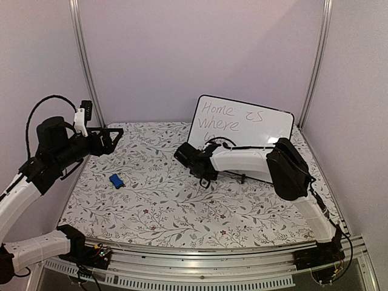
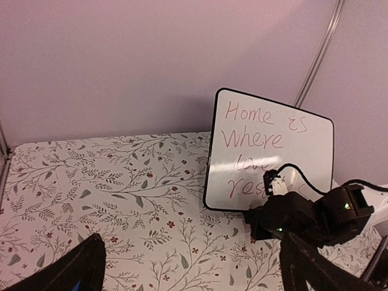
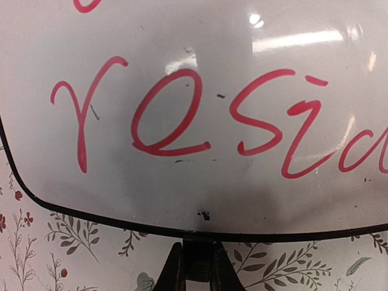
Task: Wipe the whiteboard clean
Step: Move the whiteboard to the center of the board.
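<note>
Table (image 1: 157, 206): floral cloth, spreading beneath both pincers.
Whiteboard (image 1: 242, 121): propped against the back wall, directly ahead of the right pincer (image 3: 195, 254); long axis crosswise to that pincer, red writing not yet wiped.
Right pincer: fingers closed on a small black piece, tips at the board's lower rim; the arm nearer the board.
Left pincer (image 1: 114, 138): fingers wide apart, empty; board well off to its right.
Eraser (image 1: 116, 180): small blue block on the table, near the left pincer, well apart from the right one.
Coming move: likely hinges on fetching that eraser; the left arm is nearer it.
</note>
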{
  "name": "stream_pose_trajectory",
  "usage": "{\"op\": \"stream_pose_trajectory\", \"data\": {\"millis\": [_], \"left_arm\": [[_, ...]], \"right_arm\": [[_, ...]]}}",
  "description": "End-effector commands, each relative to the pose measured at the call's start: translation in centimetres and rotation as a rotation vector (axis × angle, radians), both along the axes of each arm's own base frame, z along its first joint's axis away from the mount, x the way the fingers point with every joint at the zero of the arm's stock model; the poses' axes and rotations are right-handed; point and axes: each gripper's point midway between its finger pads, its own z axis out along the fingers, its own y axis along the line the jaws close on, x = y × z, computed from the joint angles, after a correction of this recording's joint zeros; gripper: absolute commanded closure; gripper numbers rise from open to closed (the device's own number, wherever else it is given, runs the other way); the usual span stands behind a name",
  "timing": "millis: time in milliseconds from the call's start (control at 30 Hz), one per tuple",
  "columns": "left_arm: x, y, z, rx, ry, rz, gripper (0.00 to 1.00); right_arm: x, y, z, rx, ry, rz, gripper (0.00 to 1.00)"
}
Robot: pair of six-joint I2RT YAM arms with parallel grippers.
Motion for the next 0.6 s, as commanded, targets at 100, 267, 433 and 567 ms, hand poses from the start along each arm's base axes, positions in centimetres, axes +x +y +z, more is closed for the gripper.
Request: {"op": "stream_pose_trajectory", "data": {"millis": [100, 267, 433, 567], "left_arm": [[0.12, 0.24, 0.04, -0.008, -0.011, 0.006, 0.0], [0.14, 0.21, 0.01, -0.008, -0.011, 0.006, 0.0], [0.25, 0.22, -0.15, -0.007, -0.005, 0.008, 0.0], [0.33, 0.22, -0.25, -0.005, -0.002, 0.009, 0.0]], "right_arm": [[-0.06, 4.29, 0.73, 0.094, -0.041, 0.076, 0.98], [-0.12, 4.29, 0.82, 0.084, -0.042, 0.086, 0.89], [-0.23, 4.0, 1.15, 0.079, -0.043, 0.089, 0.76], [-0.39, 3.88, 1.52, 0.077, -0.044, 0.099, 0.68]]}}
